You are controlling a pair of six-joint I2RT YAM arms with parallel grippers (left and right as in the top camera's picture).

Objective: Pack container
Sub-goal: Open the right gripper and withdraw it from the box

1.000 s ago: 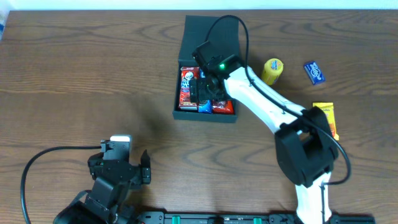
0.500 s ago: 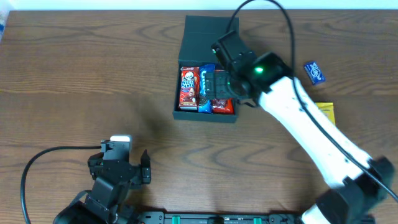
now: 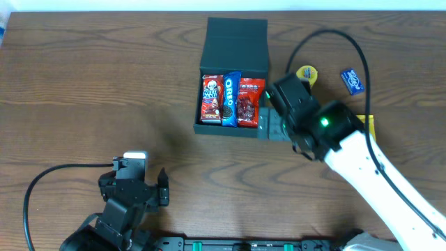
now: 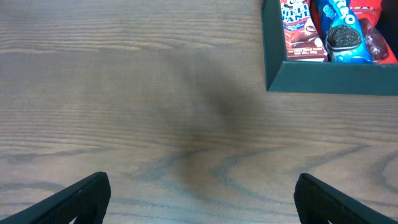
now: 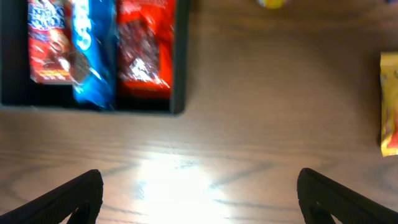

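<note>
Container (image 3: 237,43) noted at the back centre of the worktop (image 3: 104,90), lid open, three packets (image 3: 231,97) laid side by side inside.

Right gripper (image 5: 199,193) is spread wide, nothing held, just beside the box's near right corner. Left gripper (image 4: 199,193) is likewise spread and empty, well apart.

Risk judged: the box could be nudged by an arm swing, and the yellow packet (image 3: 368,125) is partly hidden under the arm.

Worktop: dark wood grain, some glare. Room not shown.

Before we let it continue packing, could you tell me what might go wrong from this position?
The right gripper, jaws open and empty, hangs just off the container at its right front corner; swinging away could nudge the box.
The yellow round snack sits right beside the wrist and might get knocked and roll.
Three packets already span the container's width, so further ones may have to pile up.
</note>
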